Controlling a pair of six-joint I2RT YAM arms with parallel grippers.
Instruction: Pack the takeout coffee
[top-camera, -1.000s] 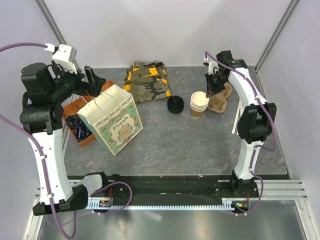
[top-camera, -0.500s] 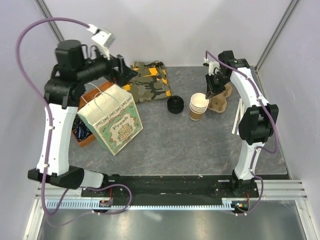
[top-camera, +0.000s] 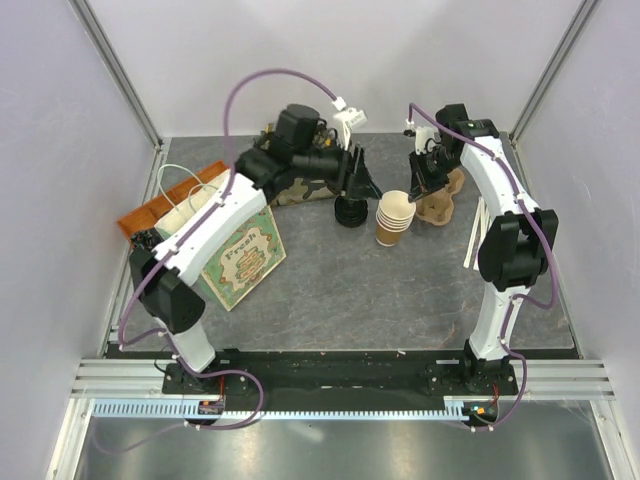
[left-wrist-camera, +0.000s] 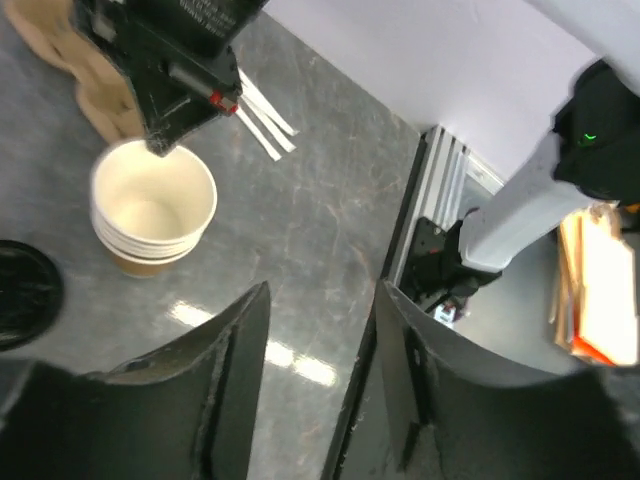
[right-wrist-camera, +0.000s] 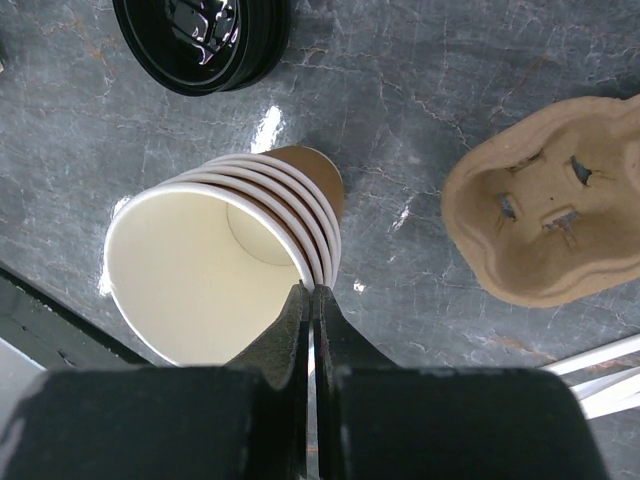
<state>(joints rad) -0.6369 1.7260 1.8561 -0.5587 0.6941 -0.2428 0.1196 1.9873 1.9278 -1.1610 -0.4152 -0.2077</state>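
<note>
No takeout coffee shows in any view. A stack of lidless paper cups (top-camera: 395, 218) (right-wrist-camera: 220, 270) (left-wrist-camera: 152, 205) stands tilted mid-table. My right gripper (top-camera: 421, 186) (right-wrist-camera: 311, 292) is shut on the stack's rim at its right side, one finger inside and one outside. A stack of black lids (top-camera: 350, 210) (right-wrist-camera: 200, 40) (left-wrist-camera: 20, 295) lies left of the cups. My left gripper (top-camera: 366, 188) (left-wrist-camera: 320, 370) hovers over the lids, partly open and holding nothing. The printed paper bag (top-camera: 240, 255) stands at the left, partly behind the left arm.
A moulded cardboard cup carrier (top-camera: 443, 198) (right-wrist-camera: 550, 215) (left-wrist-camera: 55, 50) lies right of the cups. White strips (top-camera: 475, 235) (left-wrist-camera: 262, 118) lie near the right edge. A camouflage cloth (top-camera: 290, 185) is at the back, and an orange-brown box (top-camera: 165, 195) at the far left.
The left arm swung from the box at the far left across to the middle, over the black lids, its jaws narrowing. The cup stack shifted slightly left and tipped.
</note>
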